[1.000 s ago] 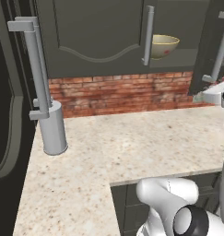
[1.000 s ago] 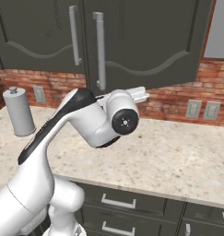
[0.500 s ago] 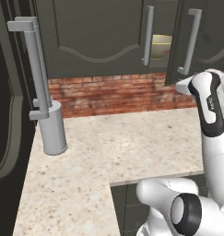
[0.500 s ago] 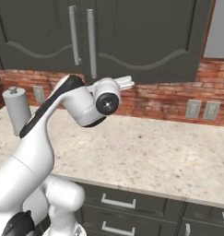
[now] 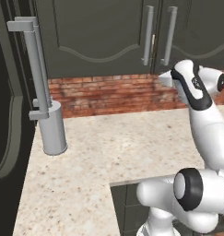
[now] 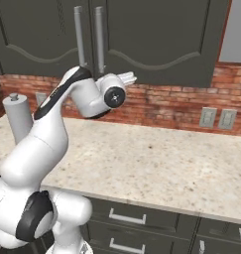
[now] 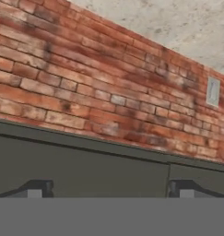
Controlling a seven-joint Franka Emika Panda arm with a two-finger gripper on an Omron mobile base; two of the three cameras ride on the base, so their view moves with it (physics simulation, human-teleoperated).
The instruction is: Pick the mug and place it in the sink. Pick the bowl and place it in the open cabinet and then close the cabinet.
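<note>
The cabinet is seen with both doors shut, so the closing step appears done. The gripper is spread wide and empty, near the brick wall. The bowl is presumably inside.

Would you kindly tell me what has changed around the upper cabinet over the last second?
The dark grey-green upper wall cabinet went from open, with the olive-tan bowl visible on its shelf, to shut: its right door swung closed, hiding the bowl. The white arm swept left across the counter; its gripper, holding nothing, now faces the red brick backsplash. The grey cylindrical paper towel holder and speckled stone counter stayed put.
</note>
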